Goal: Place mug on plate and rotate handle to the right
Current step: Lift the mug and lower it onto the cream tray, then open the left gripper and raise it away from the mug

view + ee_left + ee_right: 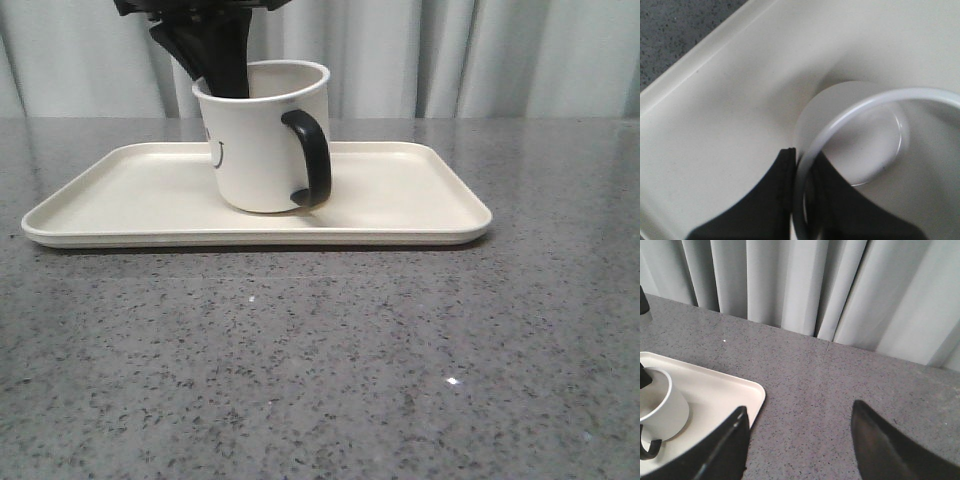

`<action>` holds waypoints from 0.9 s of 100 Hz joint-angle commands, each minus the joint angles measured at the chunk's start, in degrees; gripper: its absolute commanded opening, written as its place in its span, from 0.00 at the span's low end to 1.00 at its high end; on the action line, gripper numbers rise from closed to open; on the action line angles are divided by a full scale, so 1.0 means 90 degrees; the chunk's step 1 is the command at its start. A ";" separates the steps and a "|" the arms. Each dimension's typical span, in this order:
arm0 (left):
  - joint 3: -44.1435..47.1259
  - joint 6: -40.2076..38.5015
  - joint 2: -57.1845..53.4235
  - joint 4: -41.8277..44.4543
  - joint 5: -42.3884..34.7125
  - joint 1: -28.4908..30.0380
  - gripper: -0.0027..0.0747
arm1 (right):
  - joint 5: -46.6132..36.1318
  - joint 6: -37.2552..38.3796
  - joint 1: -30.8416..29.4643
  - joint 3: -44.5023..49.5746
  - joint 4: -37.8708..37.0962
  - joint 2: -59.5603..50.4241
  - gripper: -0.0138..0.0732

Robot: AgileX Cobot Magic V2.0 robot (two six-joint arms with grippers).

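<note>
Frankly, much is hidden here. In the front view the left gripper (222,75) reaches down from beyond the upper frame edge, so only its dark lower part shows, one finger dipping inside the mug (262,140) and out of sight behind the white wall. The smiley face (214,150) on the mug's side is turned away, only a sliver of black line showing. The left wrist view is close and blurred; there the mug's rim (840,125) runs between the two black fingers (760,205), one outside the wall and one inside, both pressed against it, so that gripper is clamped on the mug's wall. The right gripper (797,445) hangs over the grey speckled table (400,360) well apart from the mug, its two dark fingers spread wide with nothing between them (their bases are cut off by the frame).

The mug stands slightly tilted on the plate (420,215), about at the plate's middle in the front view, touching its flat cream surface. Its glossy black handle (312,160) points toward the camera and somewhat right. Pale pleated curtains (805,285) hang behind the table.
</note>
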 commanded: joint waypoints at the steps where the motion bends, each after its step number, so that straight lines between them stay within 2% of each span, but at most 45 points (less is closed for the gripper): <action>1: -0.0202 0.0019 -0.0330 -0.0037 -0.0087 -0.0054 0.03 | -0.0398 -0.0058 0.0016 -0.0202 0.0035 0.0009 0.68; 11: -0.0202 0.0019 -0.0330 -0.0037 -0.0074 -0.0054 0.03 | -0.0381 -0.0058 0.0016 -0.0202 0.0035 0.0009 0.68; 18: -0.0202 0.0019 -0.0330 -0.0037 -0.0017 -0.0054 0.07 | -0.0368 -0.0058 0.0016 -0.0202 0.0035 0.0009 0.68; 42: -0.0202 0.0019 -0.0330 -0.0037 0.0135 -0.0054 0.37 | -0.0361 -0.0058 0.0016 -0.0202 0.0035 0.0009 0.68; 49: -0.0213 0.0019 -0.0330 -0.0037 0.0136 -0.0054 0.42 | -0.0348 -0.0058 0.0016 -0.0202 0.0035 0.0009 0.68; 64: -0.0457 0.0019 -0.0343 -0.0062 0.0136 -0.0054 0.43 | -0.0319 -0.0058 0.0016 -0.0202 0.0035 0.0009 0.68; 90: -0.1578 -0.0050 -0.0485 -0.0303 0.0136 -0.0054 0.43 | -0.0313 -0.0058 0.0016 -0.0202 0.0035 0.0009 0.68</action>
